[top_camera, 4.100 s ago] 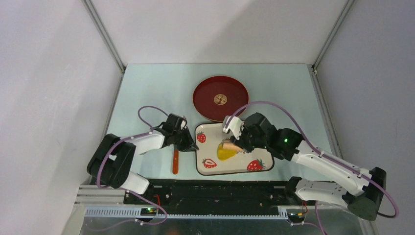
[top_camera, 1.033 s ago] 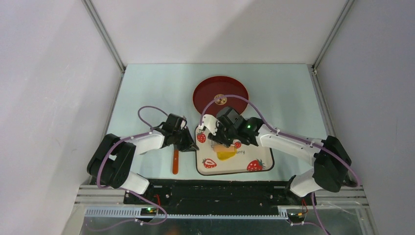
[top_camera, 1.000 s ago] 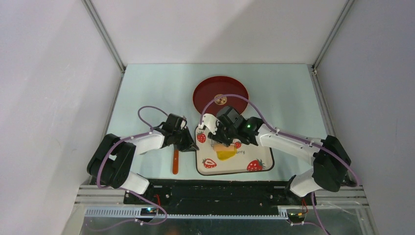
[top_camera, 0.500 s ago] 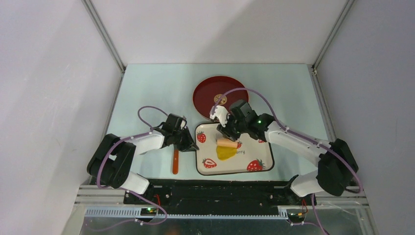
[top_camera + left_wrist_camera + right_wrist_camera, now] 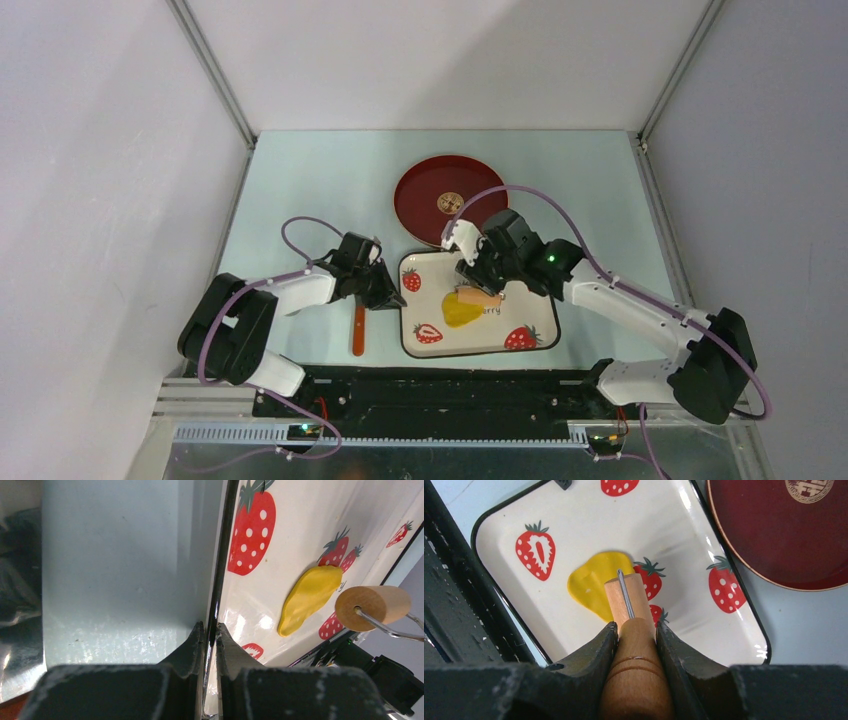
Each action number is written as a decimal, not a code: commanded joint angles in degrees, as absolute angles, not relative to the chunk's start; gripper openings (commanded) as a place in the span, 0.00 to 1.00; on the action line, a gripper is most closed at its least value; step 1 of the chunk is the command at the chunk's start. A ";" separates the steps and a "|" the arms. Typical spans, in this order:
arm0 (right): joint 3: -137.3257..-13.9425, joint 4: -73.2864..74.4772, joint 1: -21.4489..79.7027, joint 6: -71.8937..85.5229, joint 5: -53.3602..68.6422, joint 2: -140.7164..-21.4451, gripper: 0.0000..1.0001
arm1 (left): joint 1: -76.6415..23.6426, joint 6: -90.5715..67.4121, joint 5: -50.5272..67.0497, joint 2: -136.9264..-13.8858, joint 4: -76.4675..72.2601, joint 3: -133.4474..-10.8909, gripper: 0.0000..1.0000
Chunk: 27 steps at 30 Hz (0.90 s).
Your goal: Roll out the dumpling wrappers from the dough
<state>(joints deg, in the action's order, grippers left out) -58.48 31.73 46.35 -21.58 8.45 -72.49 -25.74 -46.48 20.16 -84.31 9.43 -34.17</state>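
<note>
Operator: Dough first. Where does it sit for me?

Spotter: On the strawberry tray (image 5: 525, 312), in its middle-left part. The dough (image 5: 460, 311) is one flattened yellow patch, not cut into rounds. Its longer run looks slantwise to you, near-left to far-right.

Operator: And my roller?

Spotter: Your wooden roller (image 5: 478, 297) is held up above the dough's far-right edge, with the barrel running left to right in line with its handle. That puts most of the dough on the near side of the barrel. I'd judge your stroke should come toward the bases, across the barrel. It is not pressing the dough.

Operator: Claws?

Spotter: Your left gripper (image 5: 210, 630) is pinched tight on the tray's left rim. Your right gripper (image 5: 634, 630) is clamped round the roller's handle, and it is much the nearer to the dough. The red plate (image 5: 430, 215) stands just beyond the tray's far edge
</note>
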 commanded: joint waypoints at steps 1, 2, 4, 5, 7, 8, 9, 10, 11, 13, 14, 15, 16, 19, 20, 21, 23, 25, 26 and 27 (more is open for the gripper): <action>-57.86 31.20 47.89 -21.29 6.69 -73.26 0.00 | -24.87 -45.70 15.64 -84.94 9.31 -32.96 0.00; -57.18 30.72 47.99 -21.23 6.73 -73.69 0.00 | -24.89 -45.70 15.64 -84.91 9.27 -32.94 0.00; -55.93 29.86 48.05 -21.13 7.08 -74.17 0.00 | -24.88 -45.70 15.64 -84.86 9.38 -32.96 0.00; -55.52 29.52 47.96 -20.99 7.15 -74.57 0.00 | -24.87 -45.70 15.62 -84.84 9.29 -32.96 0.00; -54.11 28.95 47.61 -20.63 7.51 -75.45 0.00 | -24.90 -45.70 15.63 -84.84 9.31 -32.96 0.00; -53.26 28.93 47.26 -20.51 8.03 -75.69 0.00 | -24.88 -45.70 15.64 -84.86 9.27 -32.96 0.00; -52.69 29.01 47.14 -20.33 8.37 -75.96 0.00 | -24.88 -45.70 15.66 -84.88 9.28 -32.96 0.00; -51.40 28.92 46.98 -20.24 9.17 -75.86 0.00 | -24.92 -45.70 15.65 -84.88 9.26 -32.98 0.00; -50.58 28.52 46.96 -20.19 9.51 -75.24 0.00 | -24.90 -45.70 15.69 -84.85 9.30 -32.97 0.00; -48.07 27.78 46.90 -19.69 10.10 -73.36 0.00 | -24.92 -45.70 15.69 -84.90 9.29 -32.96 0.00; -46.54 27.64 46.99 -19.58 10.35 -72.58 0.00 | -24.88 -45.75 15.72 -84.94 9.31 -32.96 0.00; -45.03 27.48 47.01 -19.50 10.36 -71.08 0.00 | -24.88 -45.71 15.68 -84.91 9.27 -32.96 0.00; -44.49 27.49 46.95 -19.38 10.48 -70.26 0.00 | -24.87 -45.71 15.63 -84.91 9.30 -32.96 0.00; -42.73 28.65 47.01 -19.34 11.00 -67.31 0.00 | -24.87 -45.70 15.72 -84.93 9.24 -33.04 0.00; -42.55 29.01 47.13 -19.42 11.39 -66.82 0.00 | -24.87 -45.75 15.71 -84.91 9.28 -33.04 0.00; -42.41 29.77 47.38 -19.71 11.72 -66.76 0.00 | -24.87 -45.76 15.68 -84.93 9.25 -33.05 0.00; -42.29 30.78 48.03 -20.11 11.78 -66.92 0.00 | -24.91 -45.80 15.68 -84.94 9.31 -32.98 0.00; -42.28 31.56 48.73 -20.76 11.58 -67.70 0.00 | -24.88 -45.79 15.72 -84.93 9.30 -33.04 0.00; -42.32 32.06 48.97 -20.84 11.55 -68.23 0.00 | -24.88 -45.79 15.72 -84.92 9.31 -33.00 0.00; -42.33 32.38 49.55 -21.05 11.32 -68.48 0.00 | -24.92 -45.79 15.73 -84.86 9.31 -32.97 0.00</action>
